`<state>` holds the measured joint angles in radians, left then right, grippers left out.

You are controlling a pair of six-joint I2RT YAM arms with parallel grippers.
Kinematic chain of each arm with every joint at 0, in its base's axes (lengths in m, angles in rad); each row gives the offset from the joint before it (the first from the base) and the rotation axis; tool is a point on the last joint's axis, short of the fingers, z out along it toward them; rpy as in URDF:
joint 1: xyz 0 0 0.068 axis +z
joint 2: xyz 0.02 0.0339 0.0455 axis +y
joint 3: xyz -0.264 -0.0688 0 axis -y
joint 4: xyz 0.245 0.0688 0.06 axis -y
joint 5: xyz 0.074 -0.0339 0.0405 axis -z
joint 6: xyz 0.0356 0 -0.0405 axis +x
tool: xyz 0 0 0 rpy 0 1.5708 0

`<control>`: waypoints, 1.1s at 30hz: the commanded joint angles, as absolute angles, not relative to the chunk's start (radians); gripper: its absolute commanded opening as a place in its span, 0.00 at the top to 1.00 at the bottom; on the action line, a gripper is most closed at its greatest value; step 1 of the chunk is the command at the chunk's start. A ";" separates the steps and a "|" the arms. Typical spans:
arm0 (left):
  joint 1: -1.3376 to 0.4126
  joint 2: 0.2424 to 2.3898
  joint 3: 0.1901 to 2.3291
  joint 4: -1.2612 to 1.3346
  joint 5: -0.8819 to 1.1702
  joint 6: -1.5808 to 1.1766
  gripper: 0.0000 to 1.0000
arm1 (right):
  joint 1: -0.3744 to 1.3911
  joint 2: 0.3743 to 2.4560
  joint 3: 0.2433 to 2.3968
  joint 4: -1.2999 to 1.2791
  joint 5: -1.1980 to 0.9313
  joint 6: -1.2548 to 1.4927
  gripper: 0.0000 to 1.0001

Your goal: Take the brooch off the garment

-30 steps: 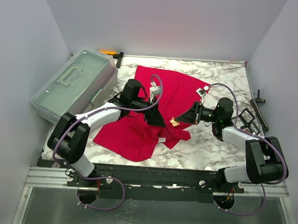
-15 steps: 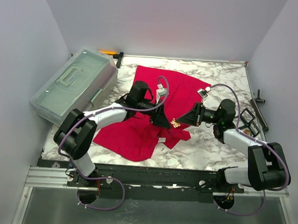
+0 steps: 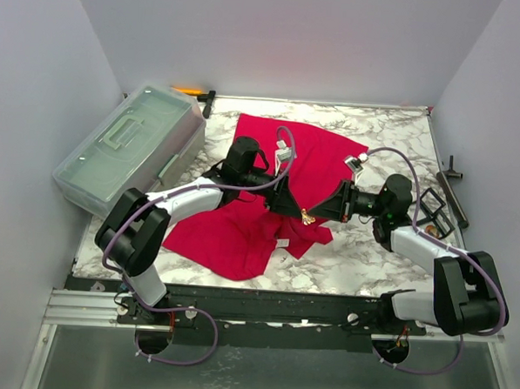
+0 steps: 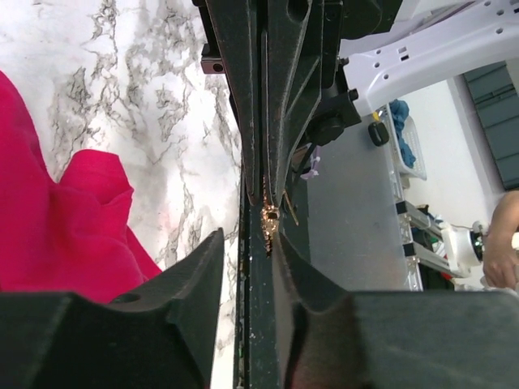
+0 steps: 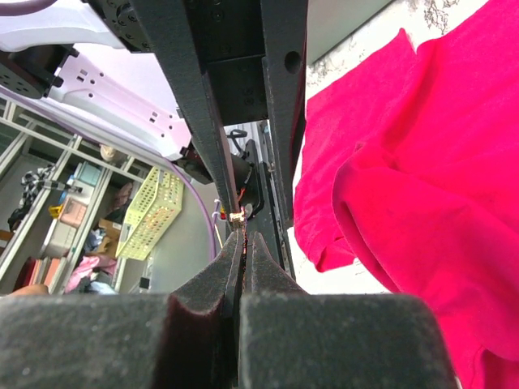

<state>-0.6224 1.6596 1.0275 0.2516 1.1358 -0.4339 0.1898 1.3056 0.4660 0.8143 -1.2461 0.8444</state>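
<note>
Just brought left gripper point(image 4: 247, 237) in, jaws narrowed yet still apart, up to brooch point(image 4: 270, 220) clamped in shut right gripper point(image 5: 241, 235), seemingly lifted clear of shirt point(image 3: 240, 233).

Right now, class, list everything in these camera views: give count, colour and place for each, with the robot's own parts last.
T-shirt: one, bright red, crumpled mid-table.
brooch: one, gold, at the tips of the two grippers.
storage box: one, clear, table's left edge.
hand tool: one, yellow and black, back-left corner.
dark tools: count unclear, black, just off the right edge.
table: one, white marble.
left gripper: one, black, jaws apart beside the brooch.
right gripper: one, black, shut on the brooch.
</note>
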 commanded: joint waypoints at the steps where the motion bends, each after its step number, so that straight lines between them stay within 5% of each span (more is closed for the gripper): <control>1: -0.635 1.685 1.054 0.299 1.175 -0.459 0.72 | 0.187 1.285 0.452 0.816 -1.274 0.825 0.99; 4: -0.644 1.690 1.054 0.306 1.186 -0.462 0.75 | 0.187 1.285 0.453 0.818 -1.275 0.824 0.99; 11: -0.644 1.696 1.056 0.320 1.195 -0.482 1.00 | 0.187 1.284 0.452 0.821 -1.277 0.807 0.97; 16: -0.630 1.710 1.035 0.339 1.213 -0.517 1.00 | 0.187 1.244 0.473 0.721 -1.226 0.694 0.55; 21: -0.619 1.718 1.012 0.407 1.230 -0.579 1.00 | 0.186 1.219 0.497 0.659 -1.219 0.612 0.38; 33: -0.612 1.741 1.010 0.501 1.220 -0.668 1.00 | 0.187 1.179 0.557 0.325 -1.117 0.291 0.37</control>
